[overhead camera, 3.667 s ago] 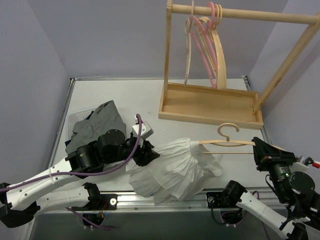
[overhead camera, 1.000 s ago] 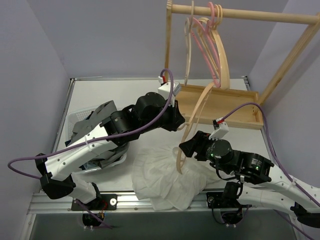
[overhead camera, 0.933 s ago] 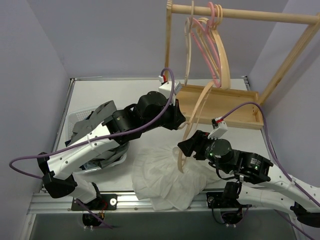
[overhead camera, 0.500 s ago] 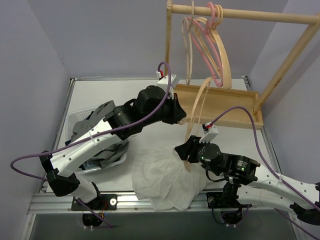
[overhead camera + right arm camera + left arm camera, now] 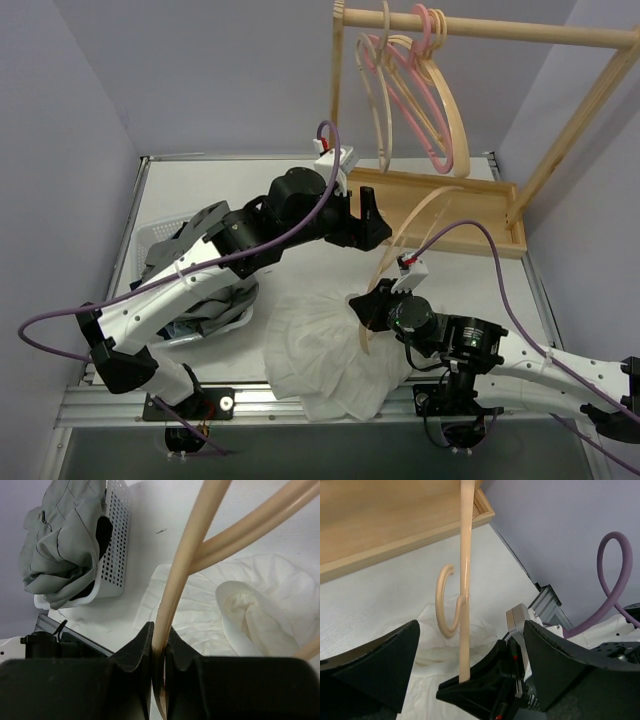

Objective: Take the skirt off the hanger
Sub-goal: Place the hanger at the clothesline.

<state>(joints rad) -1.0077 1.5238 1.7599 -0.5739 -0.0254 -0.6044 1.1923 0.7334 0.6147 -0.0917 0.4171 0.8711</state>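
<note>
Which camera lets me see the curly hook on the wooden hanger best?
The left wrist view: the hook shows plainly, curled over the white skirt. The right wrist view shows only the hanger's bars, one pinched by the right gripper. The top view doesn't show the hook clearly.

No words, brand names or numbers can be read in any view. One white plug [image 5: 412,265] bears a small red mark, possibly a label, too small to read.
</note>
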